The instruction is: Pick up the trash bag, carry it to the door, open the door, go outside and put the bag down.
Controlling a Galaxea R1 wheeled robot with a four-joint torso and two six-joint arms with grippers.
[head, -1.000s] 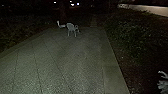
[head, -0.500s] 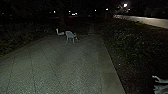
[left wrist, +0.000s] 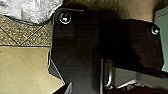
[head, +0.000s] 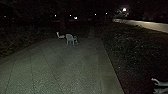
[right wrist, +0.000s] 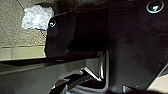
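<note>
- Noting location: the trash bag [right wrist: 37,18], pale and crumpled, shows against speckled paving [right wrist: 15,36], beside the robot's dark plate [right wrist: 77,27]. You are outdoors at night.
- Support: cannot tell whether the bag bears on the ground or hangs just above it. Check before you act.
- Jaws, both arms: you cannot tell here whether they are apart, together or clamped on the bag.
- Risk 1, likeliest in my judgement: if you drive or turn with the bag this near the base, thin plastic could be dragged, rolled over or torn.
- Risk 2: if the bag is hanging and you let go high, it could drop hard, tip or spill. Cause: misjudged ground clearance in poor light.
- Risk 3: if it is down, loose film could cling to a gripper as you lift clear and pull the bag over.
- Risk 4: veering could put you over the paving's edge into the dark planting [head: 132,47]; the white chair [head: 70,39] ahead is a lesser hazard.
- Pointing: no mouth or knot made out, so you cannot assign a direction.
- Long axis: weak; a slack lump, perhaps slightly longer alongside the smooth band [right wrist: 25,53] bordering the speckled slabs.
</note>
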